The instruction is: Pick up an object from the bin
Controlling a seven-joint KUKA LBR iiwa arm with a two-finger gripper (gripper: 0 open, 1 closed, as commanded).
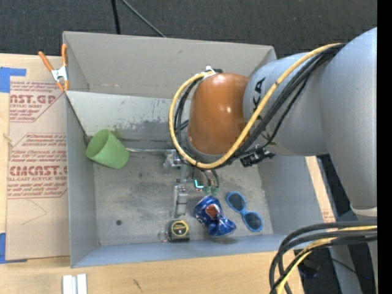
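Pincer (pixel 199 181) over scuffed grey bin (pixel 131 204), dark floor (pixel 245 11) beyond

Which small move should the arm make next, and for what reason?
Probably shift the gripper slightly toward the view's bottom edge, over the small round black-and-yellow tape measure: it lies nearest, left of the crumpled blue wrapper.

The arm (pixel 343 103) bears the black letters "KA".
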